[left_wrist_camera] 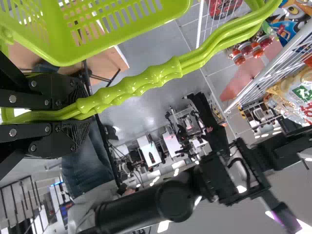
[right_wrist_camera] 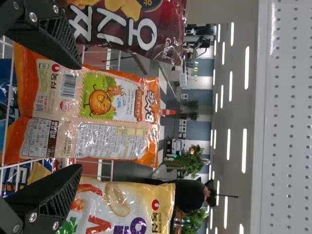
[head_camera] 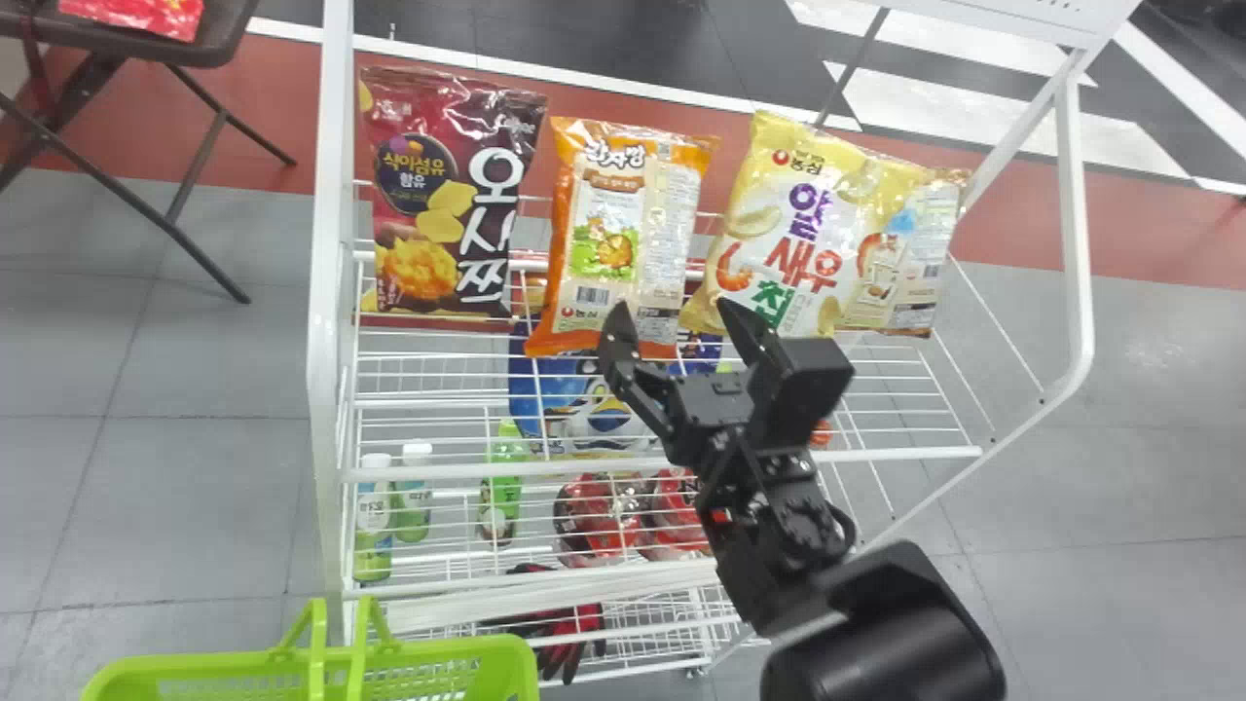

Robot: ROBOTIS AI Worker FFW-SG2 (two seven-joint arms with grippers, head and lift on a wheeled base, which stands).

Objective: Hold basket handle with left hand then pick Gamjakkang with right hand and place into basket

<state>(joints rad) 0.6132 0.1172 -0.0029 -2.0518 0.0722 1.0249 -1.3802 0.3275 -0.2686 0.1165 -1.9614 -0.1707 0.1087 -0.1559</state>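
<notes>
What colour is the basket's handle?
The handle is lime green, clearest in the left wrist view.

Basket (head_camera: 492, 649) — cut by head view's bottom edge; red packet (head_camera: 146, 16) — by its top.

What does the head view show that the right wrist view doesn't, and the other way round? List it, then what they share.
Head view: the green basket, gloves and green-capped bottle.

Right wrist view: ceiling lights, leafy plants and an orange cone.

Both: the Gamjakkang bag, standing between the dark red bag and yellow bag, and the open right tool.
</notes>
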